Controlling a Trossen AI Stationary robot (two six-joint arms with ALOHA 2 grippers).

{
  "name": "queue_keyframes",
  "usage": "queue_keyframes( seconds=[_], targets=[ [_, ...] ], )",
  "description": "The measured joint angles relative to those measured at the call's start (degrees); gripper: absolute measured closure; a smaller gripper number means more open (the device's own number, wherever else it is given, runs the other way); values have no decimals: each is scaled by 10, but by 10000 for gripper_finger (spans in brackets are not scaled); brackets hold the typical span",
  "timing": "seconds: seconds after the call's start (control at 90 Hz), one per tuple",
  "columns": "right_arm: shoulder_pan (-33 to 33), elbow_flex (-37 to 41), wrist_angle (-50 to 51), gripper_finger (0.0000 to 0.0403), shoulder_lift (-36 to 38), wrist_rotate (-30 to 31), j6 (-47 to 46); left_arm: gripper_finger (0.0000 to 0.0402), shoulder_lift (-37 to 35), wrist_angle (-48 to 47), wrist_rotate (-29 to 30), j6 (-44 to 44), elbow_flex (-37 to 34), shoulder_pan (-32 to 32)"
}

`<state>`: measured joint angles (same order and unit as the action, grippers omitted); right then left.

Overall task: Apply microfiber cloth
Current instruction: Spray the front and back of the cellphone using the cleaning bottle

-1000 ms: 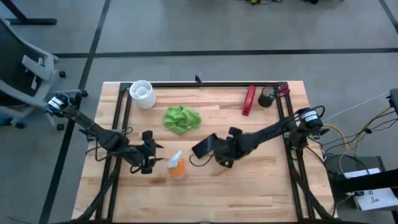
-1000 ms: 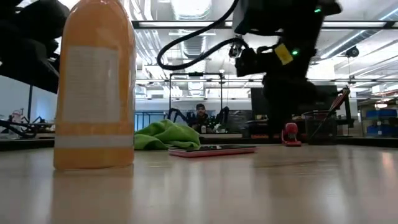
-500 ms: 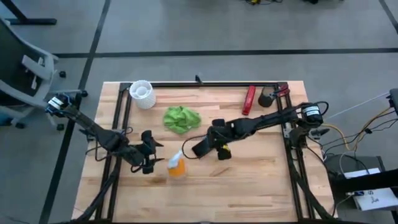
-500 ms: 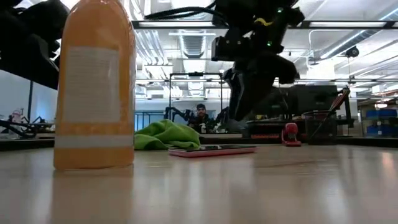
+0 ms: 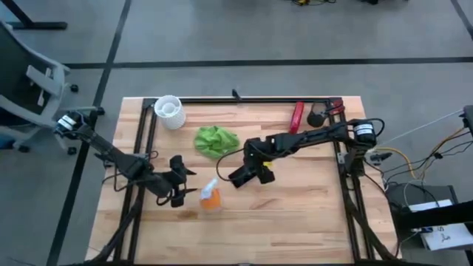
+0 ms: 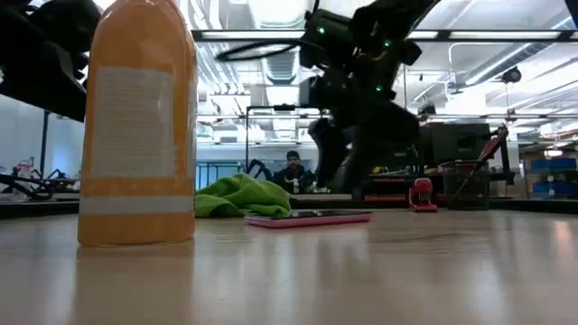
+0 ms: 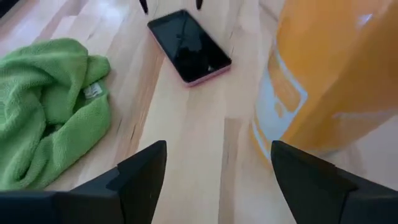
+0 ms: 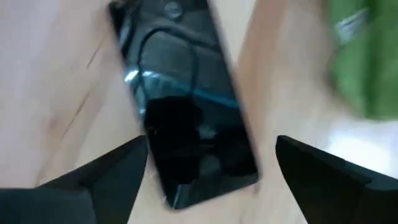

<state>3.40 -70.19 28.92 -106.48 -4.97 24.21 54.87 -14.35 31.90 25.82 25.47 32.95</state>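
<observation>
Where the microfiber cloth (image 5: 216,140) lies bunched on the wooden table (image 5: 310,207), it sits toward the far middle of the top, a crumpled lime-green heap a little longer across the table than deep, with no clear direction to point. Just beside its near right edge lies the black phone (image 5: 242,176), its long axis slanting diagonally, one end nearer the cloth. The right gripper (image 5: 255,164) hangs over the phone, close to the cloth but not touching it; its fingers (image 8: 323,180) stand spread wide with nothing between them. The left gripper (image 5: 177,191) waits low at the near left, beside the orange-and-white spray bottle (image 5: 210,196), its fingers (image 7: 143,171) likewise parted and empty.

From above, the whole layout reads plainly: a white cup (image 5: 168,111) at the far left corner, a red tool (image 5: 296,118) and a dark round object (image 5: 316,117) at the far right. The low view hides the cup behind the looming bottle (image 6: 137,122), but shows the cloth (image 6: 242,196) rising as a soft mound above the flat, pink-edged phone (image 6: 309,217). The left wrist view shows a small white label (image 7: 93,91) sewn on the cloth (image 7: 50,112). The right wrist view is blurred, with the phone (image 8: 186,106) below it.

Pale wood planks make up the tabletop, framed by black rails, on a grey floor. Beyond the table, a person (image 6: 291,171) sits in a workshop with ceiling lights.
</observation>
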Motion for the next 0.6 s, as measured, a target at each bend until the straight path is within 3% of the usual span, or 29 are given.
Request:
queue_keyframes(
  seconds=[0.6],
  targets=[
    [30, 1, 41, 62, -25, 0, 68, 132, 29, 41, 7, 2, 0, -4]
  ],
)
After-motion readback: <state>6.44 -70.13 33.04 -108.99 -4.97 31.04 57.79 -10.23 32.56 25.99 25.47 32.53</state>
